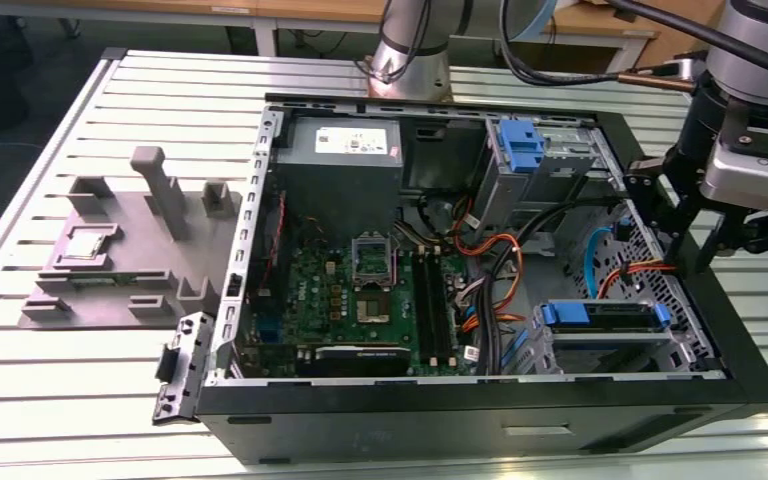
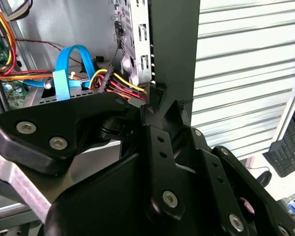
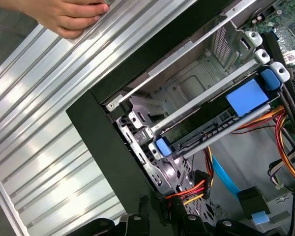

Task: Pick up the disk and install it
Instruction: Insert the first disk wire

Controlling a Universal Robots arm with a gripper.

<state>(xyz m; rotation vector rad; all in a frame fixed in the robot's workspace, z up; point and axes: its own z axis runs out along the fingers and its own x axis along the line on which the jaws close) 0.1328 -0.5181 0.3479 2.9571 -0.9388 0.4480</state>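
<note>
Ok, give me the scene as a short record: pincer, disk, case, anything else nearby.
pincer: over the case's side wall at the exterior view's right, apart from the disk
disk: lying in the metal drive cage inside the case, blue rails at its ends
case: side open, lying on the slatted table
person's hand: resting on the table, in the first wrist view

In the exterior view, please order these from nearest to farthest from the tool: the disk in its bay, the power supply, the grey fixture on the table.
1. The disk, below the tool, at the case's right.
2. The power supply, at the case's far left corner.
3. The grey fixture, outside the case, on the exterior view's left.
</note>
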